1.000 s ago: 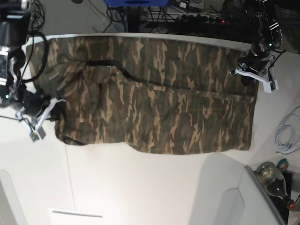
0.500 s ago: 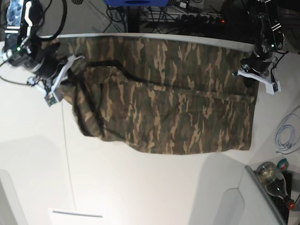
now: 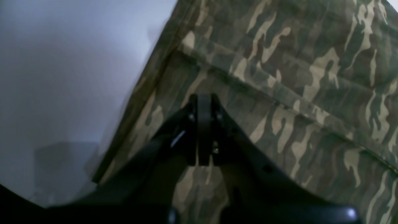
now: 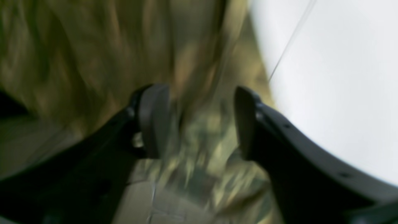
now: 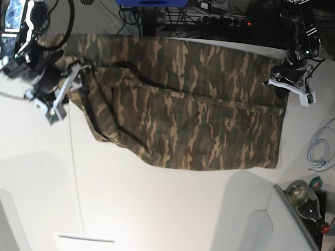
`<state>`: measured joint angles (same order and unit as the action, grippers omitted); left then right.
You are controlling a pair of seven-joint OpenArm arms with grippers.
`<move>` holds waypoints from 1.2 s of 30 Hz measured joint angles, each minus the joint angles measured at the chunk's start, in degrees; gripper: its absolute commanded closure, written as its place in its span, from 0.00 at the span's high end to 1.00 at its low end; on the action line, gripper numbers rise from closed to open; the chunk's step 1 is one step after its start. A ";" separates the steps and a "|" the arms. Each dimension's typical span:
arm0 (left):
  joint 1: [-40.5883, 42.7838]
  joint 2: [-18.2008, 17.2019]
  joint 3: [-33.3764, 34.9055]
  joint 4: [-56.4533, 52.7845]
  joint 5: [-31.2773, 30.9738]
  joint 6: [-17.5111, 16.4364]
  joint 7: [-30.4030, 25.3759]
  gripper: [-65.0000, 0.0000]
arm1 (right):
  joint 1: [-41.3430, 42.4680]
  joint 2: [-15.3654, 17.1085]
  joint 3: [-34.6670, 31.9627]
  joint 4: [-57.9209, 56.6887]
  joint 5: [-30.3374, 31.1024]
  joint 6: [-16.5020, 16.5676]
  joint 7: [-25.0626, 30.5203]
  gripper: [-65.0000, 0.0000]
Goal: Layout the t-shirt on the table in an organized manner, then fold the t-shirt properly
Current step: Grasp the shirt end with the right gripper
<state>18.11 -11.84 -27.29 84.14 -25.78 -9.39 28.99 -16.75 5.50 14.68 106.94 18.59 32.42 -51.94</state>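
The camouflage t-shirt (image 5: 188,120) lies spread across the back half of the white table (image 5: 157,209), with a long fold line running across it. My right gripper (image 5: 73,78) is at the shirt's left end. In the right wrist view it (image 4: 202,121) is open, with blurred cloth (image 4: 77,46) between and beyond the fingers and table (image 4: 326,77) to the right. My left gripper (image 5: 280,86) is at the shirt's right edge. In the left wrist view it (image 3: 203,99) is shut, tips on the cloth (image 3: 295,77) just inside the shirt's edge, beside bare table (image 3: 62,62).
A thin dark seam line (image 5: 76,172) runs down the table. A coiled white cable (image 5: 319,149) and a bottle (image 5: 306,201) sit at the right edge. Cables and a power strip (image 5: 220,21) lie behind the table. A white panel (image 5: 84,240) lies at the front.
My right gripper carried the shirt's front-left corner up to the back left, then shifted slightly down. The shirt's left part now lies folded inward. The left gripper barely moved.
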 measured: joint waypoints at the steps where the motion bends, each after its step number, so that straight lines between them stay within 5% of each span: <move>1: 0.07 0.02 -0.02 0.00 -0.02 0.02 0.00 0.00 | 2.32 -0.04 0.02 -0.42 -0.70 0.31 -0.79 0.57; 6: 0.26 0.13 -0.04 0.00 -0.02 0.02 0.11 0.00 | 15.04 -0.33 -0.17 -9.44 -7.26 0.17 -5.79 0.57; 13: 0.28 0.24 -0.02 -0.02 -0.02 0.00 0.04 0.00 | 18.88 -0.35 -8.41 -15.61 -6.49 0.07 -6.10 0.57; 19: 0.28 0.26 -0.02 -0.04 -0.02 0.00 0.15 0.00 | 22.80 0.17 -8.68 -24.63 -7.52 0.11 -4.50 0.55; 27: 0.35 0.24 -0.04 -1.53 -0.09 0.00 -0.02 0.00 | 24.83 0.20 -8.68 -32.24 -7.08 0.00 -1.46 0.01; 33: -0.28 0.44 -0.04 -8.31 5.25 0.00 -0.98 0.00 | 24.02 0.17 -8.55 -25.05 -7.10 0.00 -2.01 0.01; 36: -1.68 1.86 -0.17 -10.73 11.04 0.02 -6.99 0.00 | 23.71 0.13 -8.52 -19.96 -6.99 0.02 -5.46 0.01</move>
<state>16.43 -9.98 -27.46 73.41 -14.74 -9.37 22.00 6.96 5.63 6.15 86.98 11.60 32.45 -57.41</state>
